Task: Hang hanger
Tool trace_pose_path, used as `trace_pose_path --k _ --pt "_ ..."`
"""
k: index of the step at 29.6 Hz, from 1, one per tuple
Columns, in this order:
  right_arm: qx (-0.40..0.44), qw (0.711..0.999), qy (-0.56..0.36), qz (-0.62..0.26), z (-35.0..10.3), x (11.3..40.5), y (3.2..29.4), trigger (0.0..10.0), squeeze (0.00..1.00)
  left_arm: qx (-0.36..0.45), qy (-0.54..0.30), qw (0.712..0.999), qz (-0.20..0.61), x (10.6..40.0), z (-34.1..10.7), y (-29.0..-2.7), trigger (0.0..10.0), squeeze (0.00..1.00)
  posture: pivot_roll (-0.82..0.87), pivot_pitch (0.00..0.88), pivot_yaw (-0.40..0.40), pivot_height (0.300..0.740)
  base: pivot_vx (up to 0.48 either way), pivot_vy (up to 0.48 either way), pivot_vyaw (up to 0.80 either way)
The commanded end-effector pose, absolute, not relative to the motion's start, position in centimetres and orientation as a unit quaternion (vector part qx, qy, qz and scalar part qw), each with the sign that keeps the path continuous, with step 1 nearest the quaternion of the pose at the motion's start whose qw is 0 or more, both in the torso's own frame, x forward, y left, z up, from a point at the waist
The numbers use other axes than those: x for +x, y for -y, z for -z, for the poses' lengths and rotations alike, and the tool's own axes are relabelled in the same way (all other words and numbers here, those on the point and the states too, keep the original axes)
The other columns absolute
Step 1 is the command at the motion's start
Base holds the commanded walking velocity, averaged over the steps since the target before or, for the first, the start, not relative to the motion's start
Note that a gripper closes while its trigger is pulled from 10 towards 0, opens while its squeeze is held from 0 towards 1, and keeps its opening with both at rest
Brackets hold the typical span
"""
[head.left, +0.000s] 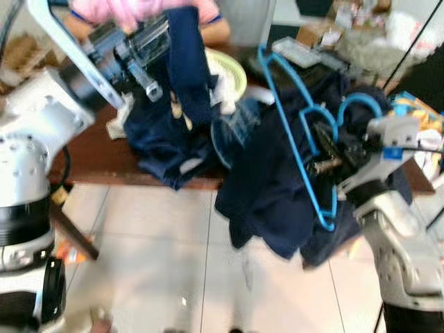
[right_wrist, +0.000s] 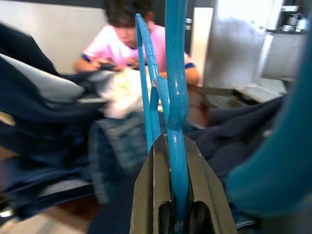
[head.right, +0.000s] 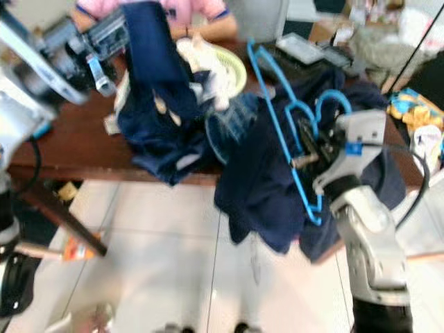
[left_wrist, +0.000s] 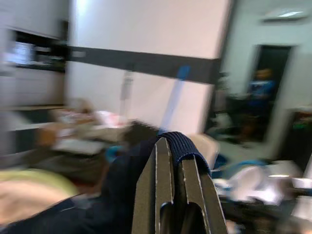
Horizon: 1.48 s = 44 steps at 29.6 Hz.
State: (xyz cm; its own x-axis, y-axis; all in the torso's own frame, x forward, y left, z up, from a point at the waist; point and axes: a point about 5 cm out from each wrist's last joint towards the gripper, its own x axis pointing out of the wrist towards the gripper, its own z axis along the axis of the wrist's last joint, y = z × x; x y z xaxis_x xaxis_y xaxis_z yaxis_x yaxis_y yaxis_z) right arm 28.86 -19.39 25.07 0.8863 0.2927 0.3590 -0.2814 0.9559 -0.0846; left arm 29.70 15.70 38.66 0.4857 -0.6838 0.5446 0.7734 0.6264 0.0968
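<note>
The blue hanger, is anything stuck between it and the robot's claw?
No. The right gripper is already shut on the blue hanger, with its bar running between the two fingers. Dark navy clothing hangs around the hanger, and the left gripper pinches another navy garment over the table.

A lived-in home is suggested: a cluttered wooden desk (head.left: 104,156), tiled floor (head.left: 159,263), and a seated person (right_wrist: 129,46).

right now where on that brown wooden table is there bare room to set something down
The brown wooden table is bare along its left front strip, between its left end and the heap of dark navy clothes. From that heap rightward it is crowded: a pale green bowl, the blue plastic hanger and clutter behind.
</note>
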Motion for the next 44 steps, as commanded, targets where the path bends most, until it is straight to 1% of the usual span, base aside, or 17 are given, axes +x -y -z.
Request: trace_pose_path --k 1,3,7,10,13,25,29,32,33,34,36,38,40,44 --pt "-0.015 0.970 0.189 -0.150 -25.1 28.6 19.2 10.0 0.00 -0.082 0.290 0.861 0.410 30.0 -38.6 -15.2 10.0 0.00 0.10 0.163 -0.007 0.740 0.000 0.000 0.00" --pt "-0.014 0.970 0.189 -0.151 -25.1 28.6 19.1 10.0 0.00 -0.076 0.296 0.869 0.388 30.4 -38.5 -15.3 10.0 0.00 0.09 0.161 -0.007 0.740 0.000 0.000 0.00" --pt "-0.011 0.969 0.191 -0.153 -25.2 28.6 18.9 10.0 0.00 -0.091 0.298 0.871 0.379 30.6 -38.3 -15.2 10.0 0.00 0.10 0.158 -0.006 0.740 0.000 -0.110 0.00" --pt "-0.002 0.968 0.195 -0.157 -25.2 28.5 18.7 10.0 0.00 -0.114 0.299 0.862 0.392 30.5 -37.9 -14.2 10.0 0.00 0.10 0.158 -0.008 0.740 0.000 -0.469 0.00" --pt "0.003 0.967 0.197 -0.160 -25.3 28.5 18.6 10.0 0.00 -0.121 0.299 0.857 0.402 30.4 -37.7 -13.4 10.0 0.00 0.10 0.154 -0.007 0.740 0.000 -0.471 0.00" --pt "0.006 0.966 0.199 -0.164 -25.3 28.3 18.4 10.0 0.00 -0.130 0.303 0.848 0.415 30.7 -37.7 -12.0 10.0 0.00 0.10 0.144 0.005 0.740 0.000 -0.477 0.00" --pt "0.006 0.966 0.197 -0.165 -25.2 28.2 18.4 10.0 0.00 -0.137 0.306 0.840 0.426 30.4 -37.8 -11.2 10.0 0.00 0.10 0.142 0.006 0.740 0.000 -0.480 0.00" --pt "0.006 0.966 0.197 -0.166 -25.2 28.3 18.5 10.0 0.00 -0.146 0.317 0.822 0.450 29.6 -38.9 -10.6 10.0 0.00 0.10 0.141 0.006 0.740 0.000 -0.480 0.00" --pt "0.006 0.966 0.197 -0.166 -25.2 28.3 18.5 10.0 0.00 -0.146 0.317 0.822 0.450 29.6 -38.9 -10.6 10.0 0.00 0.10 0.141 0.006 0.740 0.000 -0.480 0.00" --pt "0.007 0.966 0.197 -0.166 -25.2 28.3 18.5 10.0 0.00 -0.146 0.319 0.815 0.460 29.3 -39.3 -10.5 10.0 0.00 0.10 0.137 0.008 0.740 0.000 -0.315 0.00" --pt "0.007 0.966 0.197 -0.167 -25.1 28.3 18.4 10.0 0.00 -0.149 0.320 0.810 0.468 29.1 -39.5 -10.3 10.0 0.00 0.10 0.137 0.008 0.740 0.000 0.000 0.00" --pt "0.008 0.966 0.197 -0.168 -25.1 28.3 18.4 10.0 0.00 -0.158 0.318 0.794 0.494 28.4 -39.9 -10.0 10.0 0.00 0.10 0.137 0.010 0.740 0.000 0.000 0.00" --pt "0.008 0.966 0.197 -0.169 -25.1 28.3 18.3 10.0 0.00 -0.159 0.314 0.788 0.505 28.1 -40.0 -9.8 10.0 0.00 0.10 0.139 0.010 0.740 0.000 0.000 0.00" --pt "0.007 0.966 0.194 -0.173 -25.0 28.3 18.3 10.0 0.00 -0.163 0.290 0.800 0.500 28.1 -39.1 -9.8 10.0 0.00 0.10 0.142 0.009 0.740 0.000 0.000 0.00"
